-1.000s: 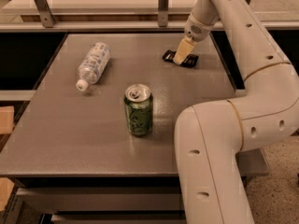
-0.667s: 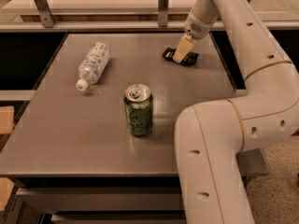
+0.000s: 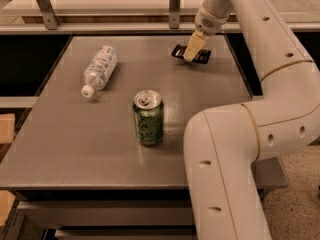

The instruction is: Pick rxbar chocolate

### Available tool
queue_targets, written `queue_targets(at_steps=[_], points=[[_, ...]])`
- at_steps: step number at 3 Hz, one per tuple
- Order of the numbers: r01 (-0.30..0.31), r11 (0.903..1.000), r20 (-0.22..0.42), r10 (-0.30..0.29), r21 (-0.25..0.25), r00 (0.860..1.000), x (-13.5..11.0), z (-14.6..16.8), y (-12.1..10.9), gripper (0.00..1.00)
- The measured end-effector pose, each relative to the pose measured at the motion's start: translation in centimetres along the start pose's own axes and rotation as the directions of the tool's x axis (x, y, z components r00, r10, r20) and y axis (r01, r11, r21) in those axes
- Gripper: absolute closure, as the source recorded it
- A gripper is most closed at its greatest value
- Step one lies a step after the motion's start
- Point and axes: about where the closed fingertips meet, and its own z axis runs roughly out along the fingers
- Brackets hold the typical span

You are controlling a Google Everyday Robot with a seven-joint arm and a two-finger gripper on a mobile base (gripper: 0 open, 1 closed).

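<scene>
The rxbar chocolate [image 3: 178, 51], a small flat black wrapped bar, is at the far right of the grey table [image 3: 100, 149]. My gripper [image 3: 191, 55] comes down on the middle of the bar from above. Its pale fingers [image 3: 193, 47] are closed across the bar. The bar's two ends stick out left and right of them, and it sits slightly tilted, just off the table top. The arm reaches over from the lower right and hides the table's right side.
A green soda can [image 3: 148, 117] stands upright near the table's middle. A clear plastic water bottle [image 3: 100, 69] lies on its side at the far left. A shelf rail with metal posts [image 3: 174, 4] runs behind the table.
The gripper and the black bar have moved together a little up and away from the table top. The can and the bottle have not moved.
</scene>
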Motion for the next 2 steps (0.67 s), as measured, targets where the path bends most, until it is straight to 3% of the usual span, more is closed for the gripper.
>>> queue_targets(at_steps=[2], points=[[0.007, 0.9999, 0.024, -0.006, -0.012, 1.000, -0.51, -1.70, 0.76, 1.00]])
